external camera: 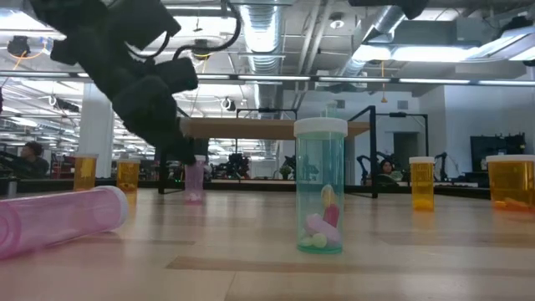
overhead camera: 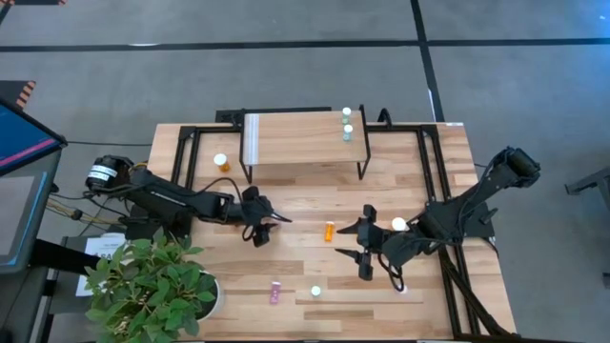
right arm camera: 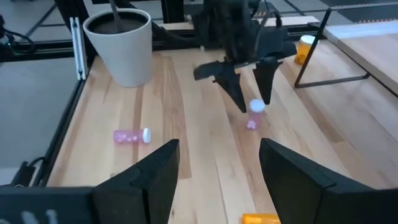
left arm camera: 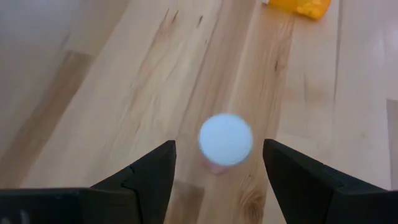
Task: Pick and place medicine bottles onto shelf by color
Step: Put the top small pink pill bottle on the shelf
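My left gripper [overhead camera: 266, 223] is open, pointing down over a small pink bottle with a white cap [left arm camera: 225, 140] that stands upright on the table. Its fingers stand on either side of the cap without touching it, as the right wrist view shows [right arm camera: 255, 112]. My right gripper [overhead camera: 362, 243] is open and empty above the table's middle, beside an orange bottle [overhead camera: 330, 230] lying on its side. The shelf [overhead camera: 305, 138] at the far side carries two pale green bottles [overhead camera: 348, 124] at its right end. A pink bottle [overhead camera: 274, 292] lies near the front edge, and a green one [overhead camera: 315, 291] stands upright beside it.
A potted plant [overhead camera: 152, 286] stands at the near left corner. An orange bottle [overhead camera: 221, 162] stands left of the shelf. A white-capped bottle [overhead camera: 398, 225] shows beside my right arm. In the low view, more orange bottles [external camera: 422, 182] stand farther back. Black frame rails edge the table.
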